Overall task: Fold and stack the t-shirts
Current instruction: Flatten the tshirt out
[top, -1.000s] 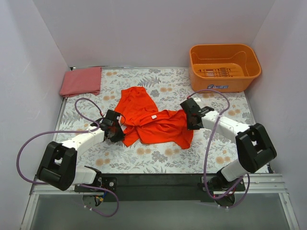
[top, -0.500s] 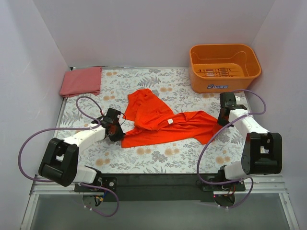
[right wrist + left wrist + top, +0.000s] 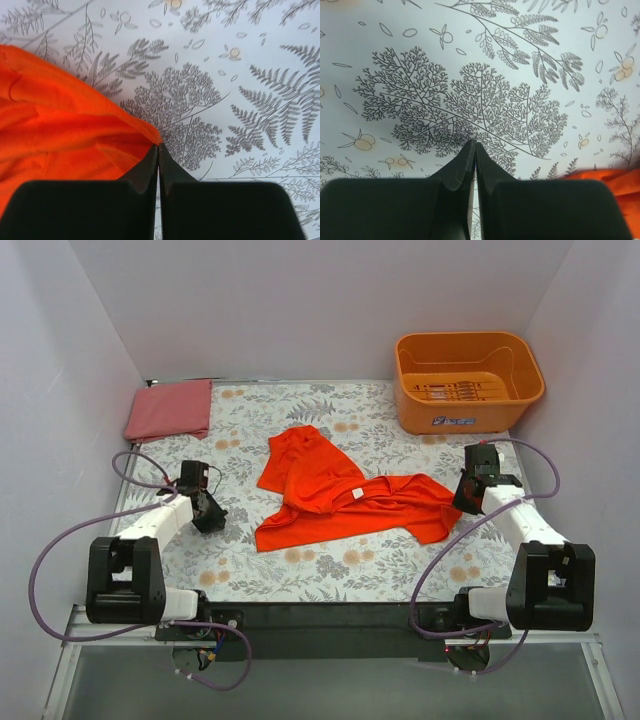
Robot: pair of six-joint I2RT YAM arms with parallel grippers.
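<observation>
The vivid orange-red t-shirt (image 3: 340,495) lies crumpled and partly spread in the middle of the table. The duller pinkish-red t-shirt (image 3: 170,408) lies as a folded rectangle at the far left corner. My left gripper (image 3: 208,517) is shut and empty on the bare cloth, a little left of the orange-red shirt's near left corner. In the left wrist view its closed tips (image 3: 475,145) rest over the leaf print, with the shirt's edge (image 3: 620,180) at the lower right. My right gripper (image 3: 461,502) is shut at the shirt's right corner. In the right wrist view the shirt (image 3: 60,130) narrows to a point at the gripper (image 3: 159,145).
A rigid orange plastic tub (image 3: 468,378) stands at the far right. The table is covered by a floral tablecloth (image 3: 330,570). White walls enclose the back and both sides. Purple cables loop beside each arm.
My right gripper pulled the shirt's corner out to the right, stretching the shirt. My left gripper let go of the left corner and moved left, away from the shirt.
</observation>
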